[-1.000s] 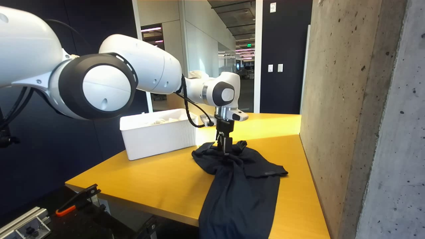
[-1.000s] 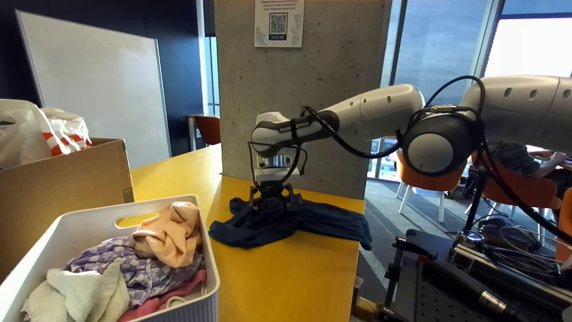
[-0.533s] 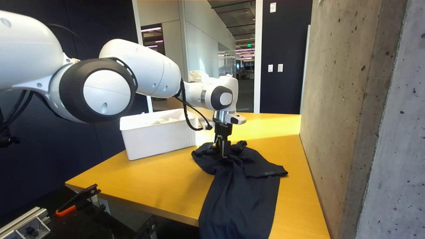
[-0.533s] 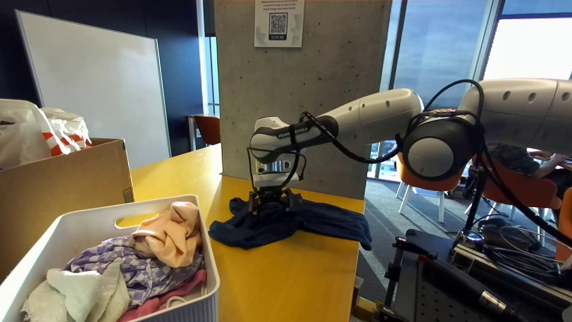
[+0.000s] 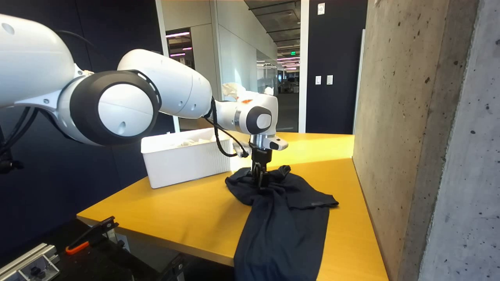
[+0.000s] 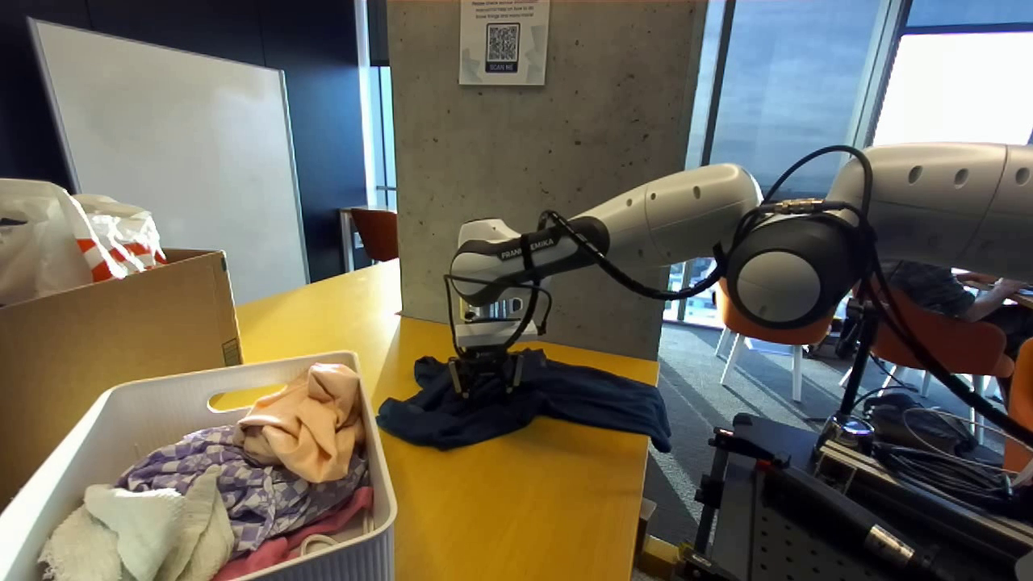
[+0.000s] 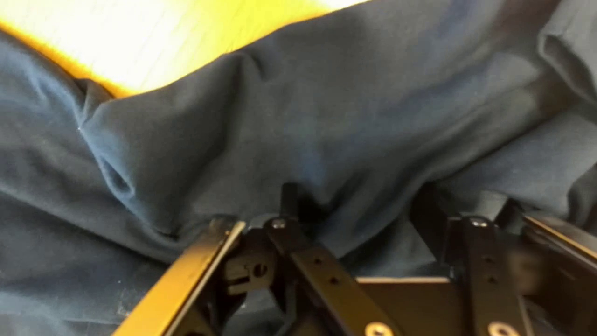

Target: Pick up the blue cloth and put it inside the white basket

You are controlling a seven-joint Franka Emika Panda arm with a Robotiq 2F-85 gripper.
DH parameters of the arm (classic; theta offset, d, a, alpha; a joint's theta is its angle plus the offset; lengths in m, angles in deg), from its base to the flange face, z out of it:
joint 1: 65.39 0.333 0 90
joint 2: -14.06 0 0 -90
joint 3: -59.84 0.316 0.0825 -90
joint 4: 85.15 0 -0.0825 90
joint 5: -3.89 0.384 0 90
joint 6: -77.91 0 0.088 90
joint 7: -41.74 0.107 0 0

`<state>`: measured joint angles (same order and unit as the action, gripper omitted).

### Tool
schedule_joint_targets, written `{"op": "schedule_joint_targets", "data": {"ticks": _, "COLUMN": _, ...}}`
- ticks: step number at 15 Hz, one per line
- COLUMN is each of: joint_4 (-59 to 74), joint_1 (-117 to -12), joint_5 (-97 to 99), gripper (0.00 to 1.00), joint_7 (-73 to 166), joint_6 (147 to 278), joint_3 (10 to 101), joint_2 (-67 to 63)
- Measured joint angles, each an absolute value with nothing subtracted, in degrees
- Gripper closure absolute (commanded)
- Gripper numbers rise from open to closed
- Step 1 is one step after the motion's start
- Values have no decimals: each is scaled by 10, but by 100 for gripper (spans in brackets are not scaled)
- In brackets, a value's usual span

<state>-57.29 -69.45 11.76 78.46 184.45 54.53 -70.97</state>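
Observation:
The dark blue cloth [image 5: 287, 234] lies rumpled on the yellow table, one part hanging over the edge. It also shows in an exterior view [image 6: 597, 395] and fills most of the wrist view [image 7: 289, 116]. My gripper [image 5: 261, 185] points straight down into the bunched part of the cloth, also seen in an exterior view [image 6: 488, 394]. In the wrist view my gripper [image 7: 359, 205] has its fingers apart, with folds of cloth between them. The fingertips are partly hidden in the fabric. The white basket [image 5: 187, 162] stands on the table; in an exterior view the basket [image 6: 173, 397] holds several cloths.
A concrete pillar [image 5: 394, 136] rises beside the table [image 5: 175, 214], close to the cloth. A cardboard box [image 6: 121, 347] with white plastic bags [image 6: 40, 234] stands behind the basket. A clamp with an orange handle [image 5: 78, 248] is near the table's corner.
My gripper has moved down, deeper into the cloth, and slightly toward the basket. Its fingers have come somewhat closer together. The cloth has barely moved and the basket stays put.

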Motion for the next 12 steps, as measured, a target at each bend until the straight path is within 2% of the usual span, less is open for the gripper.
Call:
{"op": "schedule_joint_targets", "data": {"ticks": 5, "joint_4": -575, "joint_1": -694, "joint_5": 118, "gripper": 100, "joint_7": 785, "joint_6": 1852, "joint_3": 547, "joint_2": -709}}
{"op": "schedule_joint_targets", "data": {"ticks": 12, "joint_4": -589, "joint_1": -693, "joint_5": 118, "gripper": 99, "joint_7": 790, "joint_6": 1865, "joint_3": 547, "joint_2": -708}}
